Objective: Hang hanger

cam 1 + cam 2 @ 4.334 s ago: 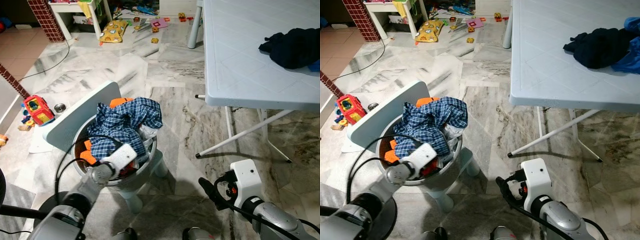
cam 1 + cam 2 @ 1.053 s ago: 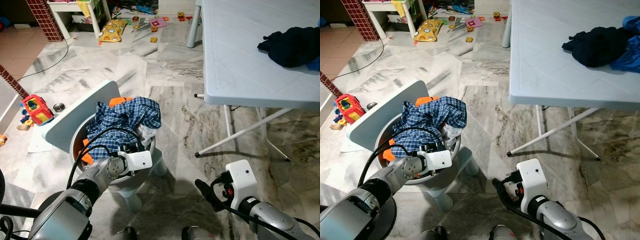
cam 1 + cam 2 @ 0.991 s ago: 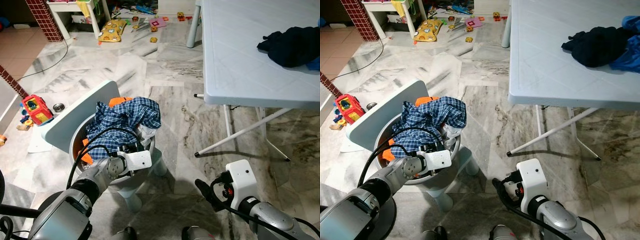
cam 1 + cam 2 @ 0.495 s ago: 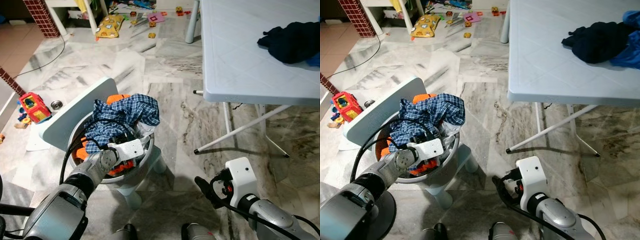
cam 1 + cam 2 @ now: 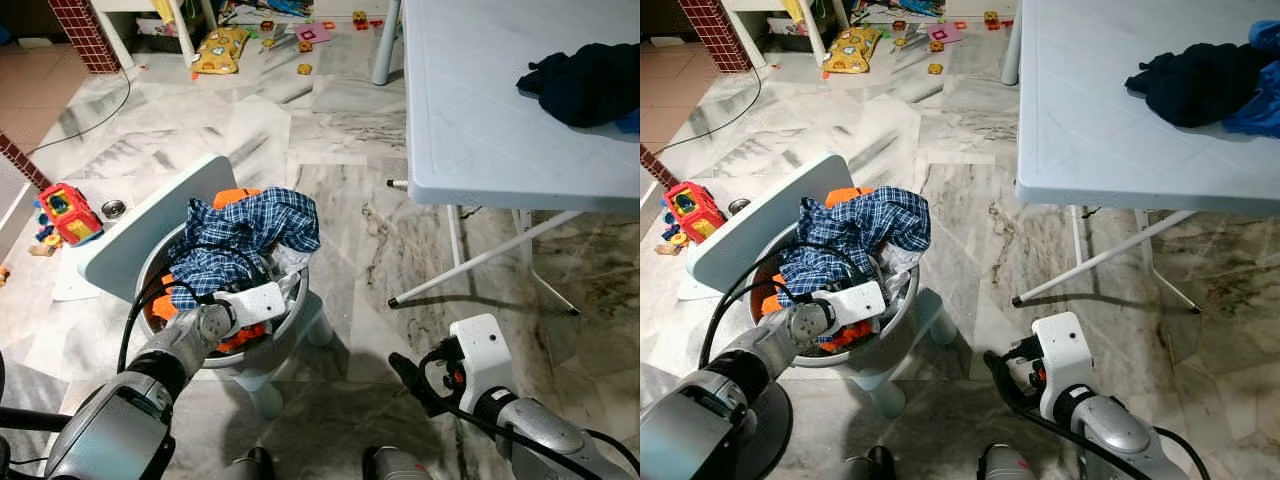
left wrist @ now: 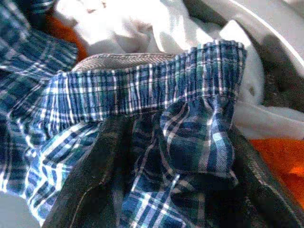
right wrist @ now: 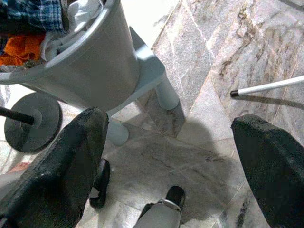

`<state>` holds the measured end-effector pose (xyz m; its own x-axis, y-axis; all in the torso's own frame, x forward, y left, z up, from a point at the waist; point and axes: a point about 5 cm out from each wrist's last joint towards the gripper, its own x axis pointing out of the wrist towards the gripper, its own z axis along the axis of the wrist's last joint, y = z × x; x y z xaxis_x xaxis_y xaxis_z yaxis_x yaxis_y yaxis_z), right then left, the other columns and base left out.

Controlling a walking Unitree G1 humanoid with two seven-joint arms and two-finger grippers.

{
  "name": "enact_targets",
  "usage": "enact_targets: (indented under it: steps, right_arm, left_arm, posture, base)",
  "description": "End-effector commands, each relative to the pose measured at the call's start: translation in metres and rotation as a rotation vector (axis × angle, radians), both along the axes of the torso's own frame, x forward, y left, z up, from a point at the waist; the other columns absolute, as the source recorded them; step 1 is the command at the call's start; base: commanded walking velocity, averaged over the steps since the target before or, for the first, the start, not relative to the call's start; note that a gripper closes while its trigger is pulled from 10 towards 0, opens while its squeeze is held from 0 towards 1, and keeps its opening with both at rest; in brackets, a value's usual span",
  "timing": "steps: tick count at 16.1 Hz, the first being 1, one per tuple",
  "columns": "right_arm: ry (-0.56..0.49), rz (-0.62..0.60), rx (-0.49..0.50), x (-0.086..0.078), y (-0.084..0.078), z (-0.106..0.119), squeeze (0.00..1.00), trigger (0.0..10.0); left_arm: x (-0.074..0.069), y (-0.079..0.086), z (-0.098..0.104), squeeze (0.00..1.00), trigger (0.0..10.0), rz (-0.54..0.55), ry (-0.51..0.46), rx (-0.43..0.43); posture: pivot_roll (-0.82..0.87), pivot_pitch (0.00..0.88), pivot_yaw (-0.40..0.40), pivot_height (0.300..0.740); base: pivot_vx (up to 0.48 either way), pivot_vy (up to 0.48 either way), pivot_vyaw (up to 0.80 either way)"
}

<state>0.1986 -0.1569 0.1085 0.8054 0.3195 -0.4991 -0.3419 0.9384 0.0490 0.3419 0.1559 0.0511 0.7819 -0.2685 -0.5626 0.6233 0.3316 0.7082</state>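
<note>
Marble floor — stool, toys

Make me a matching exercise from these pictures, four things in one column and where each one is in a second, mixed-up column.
Things:
1. blue plaid cloth
2. dark navy garment
3. red toy truck
4. left gripper

Places:
A. on the pale blue folding table
B. on the marble floor beside the brick wall
C. heaped on top of the grey laundry tub
D. inside the tub, pushed into the plaid cloth

Pairs: 1-C, 2-A, 3-B, 4-D
</note>
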Motion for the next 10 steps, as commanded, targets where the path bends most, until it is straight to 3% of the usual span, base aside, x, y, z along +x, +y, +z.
enact_targets:
  steps: [1, 4, 10]
  right_arm:
    - [0.001, 0.005, 0.001, -0.0001, 0.0018, -0.0015, 0.00, 10.0]
    - [-0.007, 0.005, -0.002, 0.0031, 0.0021, -0.0020, 0.00, 10.0]
    - [-0.020, 0.002, -0.008, 0.0080, 0.0020, -0.0029, 0.00, 10.0]
  left_arm:
    - [-0.0015, 0.0044, -0.0017, 0.00, 0.0, 0.035, -0.005, -0.030]
    - [0.0032, 0.0026, 0.0064, 0.00, 0.0, 0.108, -0.060, -0.165]
    - [0.0007, 0.0066, 0.0063, 0.00, 0.0, 0.170, -0.096, -0.272]
  posture:
    - [-0.30, 0.200, 0.053, 0.740]
    - [-0.29, 0.191, 0.051, 0.740]
    - [-0.29, 0.179, 0.051, 0.740]
  base:
    - [0.000, 0.000, 0.00]
    - [0.000, 0.000, 0.00]
    - [0.000, 0.000, 0.00]
